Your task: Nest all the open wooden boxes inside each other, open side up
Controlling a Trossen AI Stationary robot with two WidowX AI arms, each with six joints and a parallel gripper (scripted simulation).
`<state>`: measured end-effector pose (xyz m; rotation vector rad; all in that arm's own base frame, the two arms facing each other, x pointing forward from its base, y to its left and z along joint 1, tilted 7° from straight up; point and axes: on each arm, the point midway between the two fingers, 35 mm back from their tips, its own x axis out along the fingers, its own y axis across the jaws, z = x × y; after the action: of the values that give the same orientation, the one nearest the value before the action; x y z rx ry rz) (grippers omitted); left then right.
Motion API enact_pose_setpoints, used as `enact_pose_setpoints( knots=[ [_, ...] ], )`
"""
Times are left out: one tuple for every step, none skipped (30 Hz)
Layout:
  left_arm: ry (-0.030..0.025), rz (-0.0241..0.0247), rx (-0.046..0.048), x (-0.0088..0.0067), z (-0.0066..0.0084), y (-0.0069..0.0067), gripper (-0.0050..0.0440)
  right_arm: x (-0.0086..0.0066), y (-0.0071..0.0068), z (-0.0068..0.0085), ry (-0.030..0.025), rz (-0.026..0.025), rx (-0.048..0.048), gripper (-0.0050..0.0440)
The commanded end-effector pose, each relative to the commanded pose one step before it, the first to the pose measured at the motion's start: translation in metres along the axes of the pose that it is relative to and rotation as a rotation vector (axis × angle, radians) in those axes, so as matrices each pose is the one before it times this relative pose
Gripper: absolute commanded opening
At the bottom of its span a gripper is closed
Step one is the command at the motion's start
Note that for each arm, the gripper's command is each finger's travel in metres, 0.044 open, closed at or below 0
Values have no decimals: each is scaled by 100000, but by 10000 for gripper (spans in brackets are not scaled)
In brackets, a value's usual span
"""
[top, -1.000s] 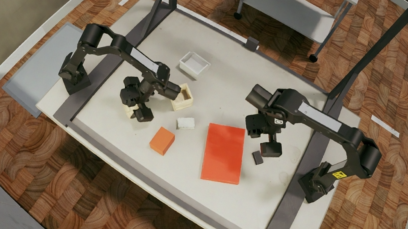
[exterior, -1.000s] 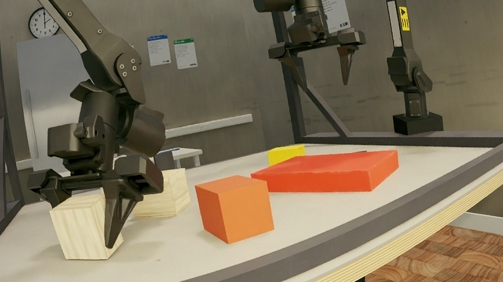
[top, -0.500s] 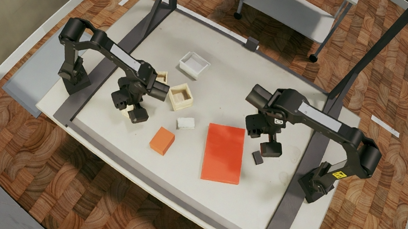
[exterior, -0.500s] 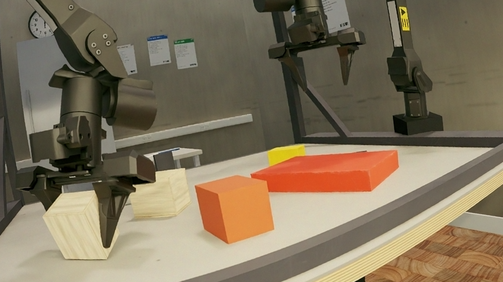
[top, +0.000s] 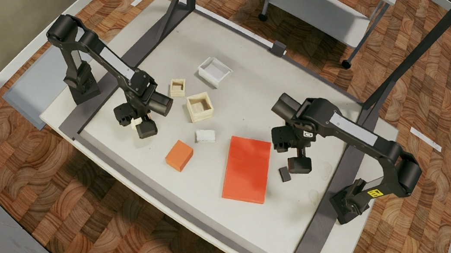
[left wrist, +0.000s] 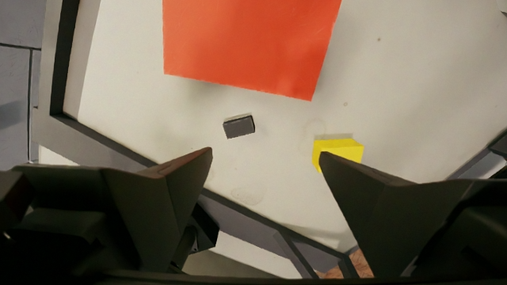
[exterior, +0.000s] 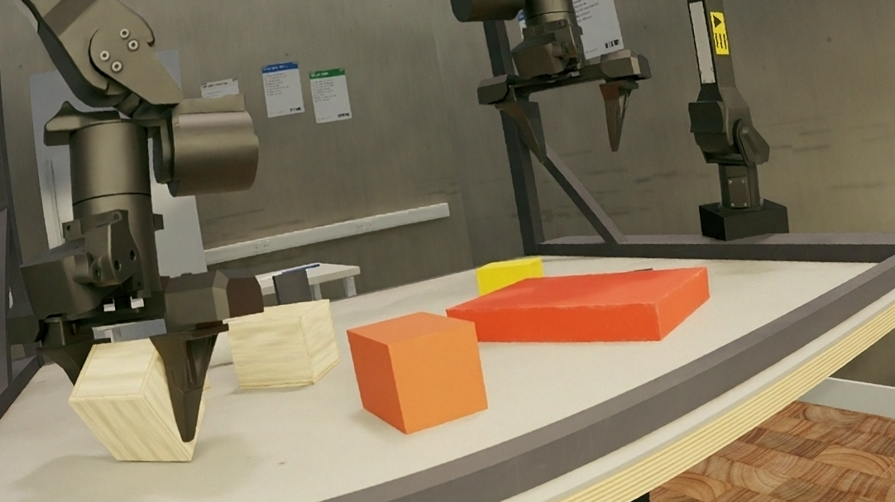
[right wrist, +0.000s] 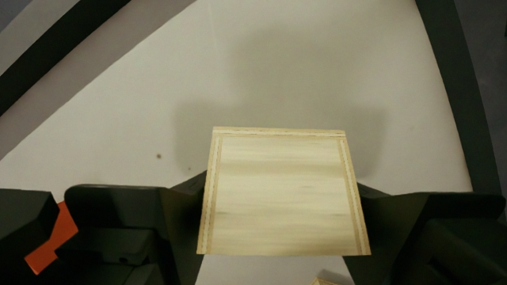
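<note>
My right gripper (top: 140,124) is shut on a pale wooden box (exterior: 132,409) and holds it tilted, just above the table near the front left. In the right wrist view the box (right wrist: 282,191) shows a closed flat face between the fingers. The biggest wooden box (top: 199,106) stands open side up near the middle, with a small wooden box (top: 177,87) open side up beside it. My left gripper (exterior: 574,150) is open and empty, high above the table's right part; the left wrist view shows its fingers wide apart.
A white tray (top: 214,71) sits at the back. A small white block (top: 205,135), an orange block (top: 179,155) and a flat red slab (top: 247,169) lie in front. A grey block (left wrist: 238,127) and a yellow cube (left wrist: 337,152) lie under the left gripper.
</note>
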<state>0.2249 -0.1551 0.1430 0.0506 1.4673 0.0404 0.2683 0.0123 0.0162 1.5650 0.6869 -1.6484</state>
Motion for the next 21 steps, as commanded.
enact_pose_setpoints(
  knots=[
    [-1592,-1383,-576,-574,117,-5,400,-540,257,372,9567,1732,198,-50],
    [0,0,0,0,0,0,400,24,-10,42,673,-105,15,-50],
    [0,0,0,0,0,0,400,19,-2,106,2155,-116,46,-50],
    [0,0,0,0,0,0,400,16,0,171,3599,-52,18,-50],
    [0,0,0,0,0,0,400,-4,2,164,3602,122,-58,-50],
    [0,0,0,0,0,0,400,-13,3,95,2159,156,-73,-50],
    [0,0,0,0,0,0,400,-6,1,31,719,66,-31,-50],
    [0,0,0,0,0,0,400,18,-6,31,497,-82,17,-50],
    [0,0,0,0,0,0,400,17,-2,79,1579,-99,39,-50],
    [0,0,0,0,0,0,400,18,-2,129,2638,-87,33,-50],
    [0,0,0,0,0,0,400,0,0,0,0,0,0,-50],
    [0,0,0,0,0,0,400,0,0,0,0,0,0,-50],
    [0,0,0,0,0,0,400,5,0,162,3437,31,-19,-50],
    [0,0,0,0,0,0,400,-11,2,120,2645,134,-65,-50],
    [0,0,0,0,0,0,400,-13,2,70,1587,126,-61,-50],
    [0,0,0,0,0,0,400,-5,1,23,529,49,-24,-50],
    [0,0,0,0,0,0,400,13,-1,28,510,-64,19,-50],
    [0,0,0,0,0,0,400,19,-2,80,1573,-102,36,-50],
    [0,0,0,0,0,0,400,20,-2,130,2631,-91,30,-50],
    [0,0,0,0,0,0,400,5,-1,163,3434,28,-19,-50],
    [0,0,0,0,0,0,400,-14,1,120,2648,133,-62,-50]
  ],
)
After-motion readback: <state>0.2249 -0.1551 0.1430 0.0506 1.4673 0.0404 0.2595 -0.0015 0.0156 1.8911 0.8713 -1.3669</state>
